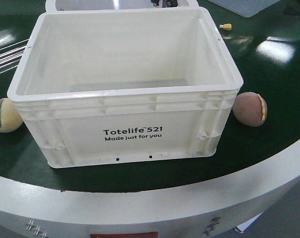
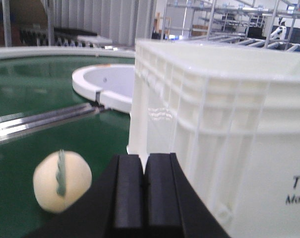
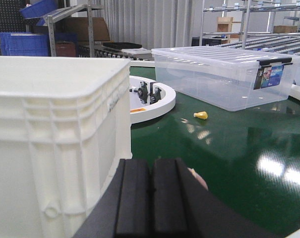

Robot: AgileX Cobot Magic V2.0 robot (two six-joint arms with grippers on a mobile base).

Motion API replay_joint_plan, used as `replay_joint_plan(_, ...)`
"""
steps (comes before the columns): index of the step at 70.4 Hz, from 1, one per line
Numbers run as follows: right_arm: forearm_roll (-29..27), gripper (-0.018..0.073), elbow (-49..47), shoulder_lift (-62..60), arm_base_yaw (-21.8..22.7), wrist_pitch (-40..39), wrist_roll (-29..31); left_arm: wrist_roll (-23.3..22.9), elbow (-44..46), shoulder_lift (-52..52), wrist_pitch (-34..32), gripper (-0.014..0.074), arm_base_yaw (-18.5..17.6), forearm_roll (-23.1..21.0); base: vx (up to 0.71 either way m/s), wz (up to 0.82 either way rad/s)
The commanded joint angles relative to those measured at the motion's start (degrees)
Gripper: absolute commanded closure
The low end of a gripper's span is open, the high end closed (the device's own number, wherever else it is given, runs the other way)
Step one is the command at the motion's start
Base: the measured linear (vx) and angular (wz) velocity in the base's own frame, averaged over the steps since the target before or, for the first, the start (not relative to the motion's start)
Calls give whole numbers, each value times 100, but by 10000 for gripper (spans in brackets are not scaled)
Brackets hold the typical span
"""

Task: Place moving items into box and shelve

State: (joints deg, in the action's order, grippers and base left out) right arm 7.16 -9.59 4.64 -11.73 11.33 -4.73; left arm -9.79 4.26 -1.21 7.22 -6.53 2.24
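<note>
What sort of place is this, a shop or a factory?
Probably a warehouse or logistics hall: metal storage racks stand in the background, blue bins are stacked there, and a white crate sits on a curved green conveyor.

The table (image 1: 273, 74) was a round, dark green surface with a broad white rim. A white crate (image 1: 130, 131) stood on it near the front edge, open side up. A cream ball (image 1: 5, 115) lay just beside one end of the crate and a pink-brown ball (image 1: 250, 109) just beside the other. Farther back lay a tiny yellow piece (image 1: 225, 27) and a clear lidded container (image 3: 224, 74), set apart.
</note>
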Motion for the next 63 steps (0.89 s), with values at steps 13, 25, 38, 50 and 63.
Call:
replay_joint_plan(13,299,575,-1639,1953,10,-458,61,27,1632,-1750,-519,622,-17,386,0,0)
replay_joint_plan(25,613,575,-2685,3093,10,-583,61,33,2734,-3090,-660,622,-17,603,0,0)
replay_joint_plan(38,613,575,-3462,3872,10,-879,61,-157,3692,-4169,-722,622,-17,597,0,0)
replay_joint_plan(50,588,575,-3607,4103,10,-1296,49,-157,4061,-4644,-820,622,-17,597,0,0)
replay_joint_plan(63,588,575,-3587,4156,10,-1475,44,-157,4061,-4722,-759,622,-17,597,0,0)
